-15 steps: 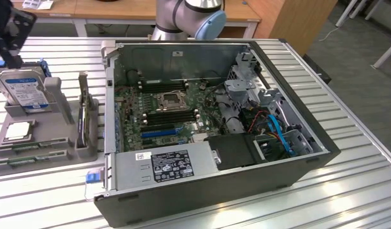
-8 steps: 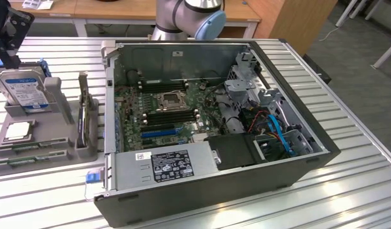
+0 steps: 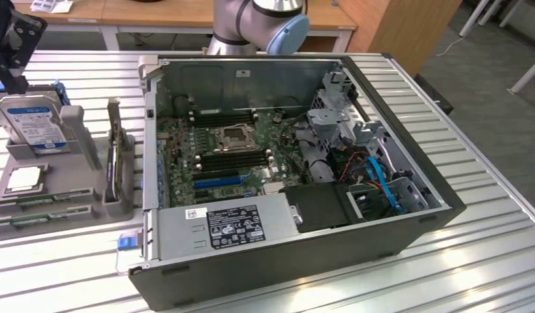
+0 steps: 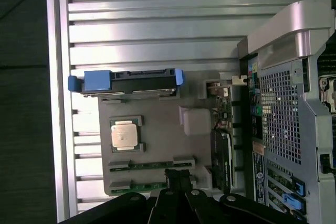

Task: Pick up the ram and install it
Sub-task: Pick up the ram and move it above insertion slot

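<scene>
The ram (image 3: 50, 197) was green, seated in a plain grey holder (image 3: 66, 177). The hard drive (image 3: 32, 124) was silver with a blue label. The table (image 3: 476, 261) showed silver ribbed slats. The computer case (image 3: 293, 267) was dark grey. Its motherboard (image 3: 184, 156) was green, with blue and black slots.

Both views look down, sharing the holder (image 3: 72, 176) (image 4: 163, 132).

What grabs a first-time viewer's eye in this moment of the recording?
The open computer case fills the middle of the table, motherboard exposed. At the exterior view's left, a grey holder carries an upright hard drive with a blue label, a processor chip and two ram sticks. The shut gripper hangs over the holder near those sticks.
</scene>
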